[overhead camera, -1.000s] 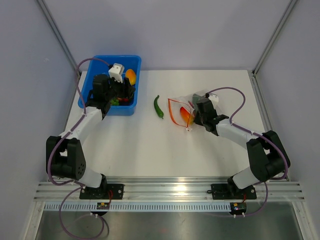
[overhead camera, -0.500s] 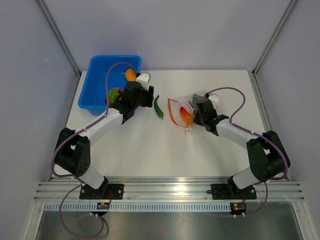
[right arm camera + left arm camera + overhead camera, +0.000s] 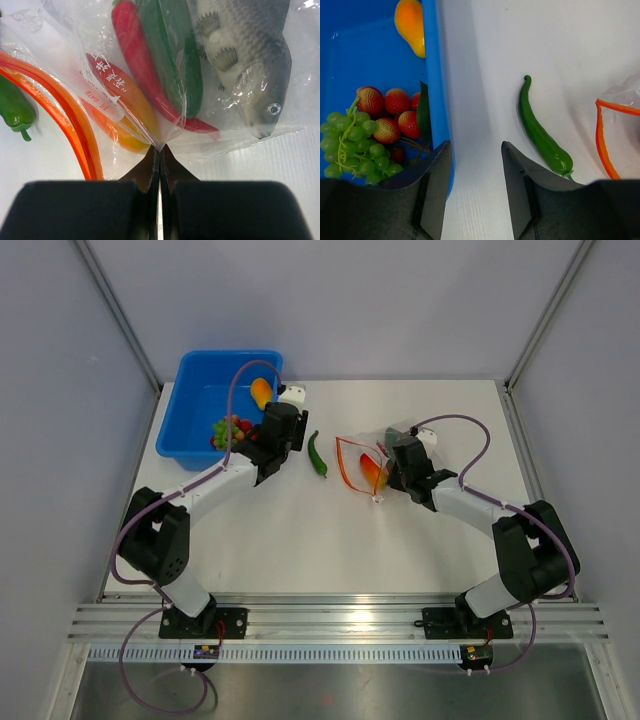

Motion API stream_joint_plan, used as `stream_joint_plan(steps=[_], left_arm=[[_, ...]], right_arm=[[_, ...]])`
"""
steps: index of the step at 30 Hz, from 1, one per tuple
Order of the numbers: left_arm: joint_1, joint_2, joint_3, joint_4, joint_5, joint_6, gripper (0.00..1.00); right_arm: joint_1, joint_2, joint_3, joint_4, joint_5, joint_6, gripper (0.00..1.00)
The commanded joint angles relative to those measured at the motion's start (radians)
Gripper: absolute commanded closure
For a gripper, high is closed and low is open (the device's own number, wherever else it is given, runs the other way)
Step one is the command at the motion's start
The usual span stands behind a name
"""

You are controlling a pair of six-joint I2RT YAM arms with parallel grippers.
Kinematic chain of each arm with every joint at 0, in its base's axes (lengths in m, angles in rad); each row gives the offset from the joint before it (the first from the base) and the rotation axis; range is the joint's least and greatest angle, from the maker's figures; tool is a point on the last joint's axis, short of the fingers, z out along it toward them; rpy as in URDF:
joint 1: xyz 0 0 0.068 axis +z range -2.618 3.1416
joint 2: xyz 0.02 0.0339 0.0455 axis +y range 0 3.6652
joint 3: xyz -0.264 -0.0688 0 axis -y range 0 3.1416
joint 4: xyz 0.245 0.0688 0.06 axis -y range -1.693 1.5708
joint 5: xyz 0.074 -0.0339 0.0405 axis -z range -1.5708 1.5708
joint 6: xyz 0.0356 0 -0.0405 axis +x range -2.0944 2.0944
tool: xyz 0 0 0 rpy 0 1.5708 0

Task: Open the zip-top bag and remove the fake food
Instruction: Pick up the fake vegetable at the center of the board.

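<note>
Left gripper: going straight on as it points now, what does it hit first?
The left gripper would likely meet bare table between the blue tub's wall and the green pepper; its tub-side finger might clip that wall, depth unclear.

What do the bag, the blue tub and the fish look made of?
The bag looks like thin clear plastic film, glossy: it crinkles and glints. The tub seems rigid blue plastic, smooth with a soft sheen. The fish is probably moulded plastic or rubber with painted grey scales; film covers it, so unsure.
</note>
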Motion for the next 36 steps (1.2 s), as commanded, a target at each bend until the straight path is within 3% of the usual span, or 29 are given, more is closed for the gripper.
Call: stream_joint_plan(steps=[1, 3, 5, 8, 18, 36], left_arm=[[-0.002, -0.018, 0.02, 0.02, 0.05, 0.037, 0.43], [0.0, -0.024, 0.011, 0.012, 0.09, 0.042, 0.34], [0.0, -0.042, -0.013, 0.019, 0.136, 0.037, 0.12], [0.0, -0.033, 0.006, -0.008, 0.17, 0.013, 0.07], [0.0, 0.169, 0.198, -0.204, 0.13, -0.138, 0.06], [0.001, 0.4, 0.358, -0.237, 0.204, -0.291, 0.17]], right_arm=[[0.008, 0.004, 0.033, 0.022, -0.003, -0.011, 1.0], [0.006, 0.006, 0.035, 0.022, -0.004, -0.014, 1.0], [0.006, 0.006, 0.035, 0.022, -0.006, -0.011, 1.0], [0.008, 0.002, 0.033, 0.022, -0.007, -0.012, 1.0], [0.008, 0.001, 0.033, 0.025, -0.015, -0.012, 1.0], [0.008, -0.002, 0.03, 0.029, -0.023, -0.012, 1.0]])
